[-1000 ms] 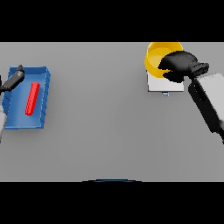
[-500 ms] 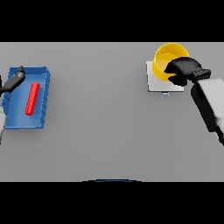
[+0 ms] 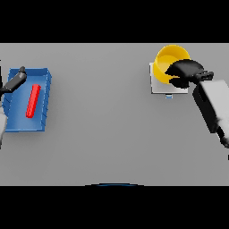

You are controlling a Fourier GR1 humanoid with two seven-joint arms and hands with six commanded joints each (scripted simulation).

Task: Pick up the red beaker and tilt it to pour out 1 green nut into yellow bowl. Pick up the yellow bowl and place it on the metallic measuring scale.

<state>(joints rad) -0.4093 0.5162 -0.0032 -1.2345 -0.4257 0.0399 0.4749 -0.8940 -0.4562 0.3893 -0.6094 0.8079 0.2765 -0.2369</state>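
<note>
The yellow bowl point(image 3: 167, 62) is held just above the pale metallic scale point(image 3: 155, 86) at the far right of the table. My right hand point(image 3: 185, 71) is at the bowl's right rim, with dark fingers curled over the edge and the thumb below it. What the bowl holds is hidden from view. The red beaker point(image 3: 33, 101) lies on its side in a blue tray point(image 3: 44, 96) at the far left. My left hand point(image 3: 15, 82) hovers over the tray's left rim with straight fingers, apart from the beaker.
A small blue mark point(image 3: 168, 96) shows at the scale's near edge. My right forearm point(image 3: 212, 105) runs from the bowl toward the lower right. Grey table point(image 3: 103, 116) spreads between tray and scale.
The bowl and my right hand shifted right and slightly nearer, settling over the scale. My left hand and the beaker stayed put.
</note>
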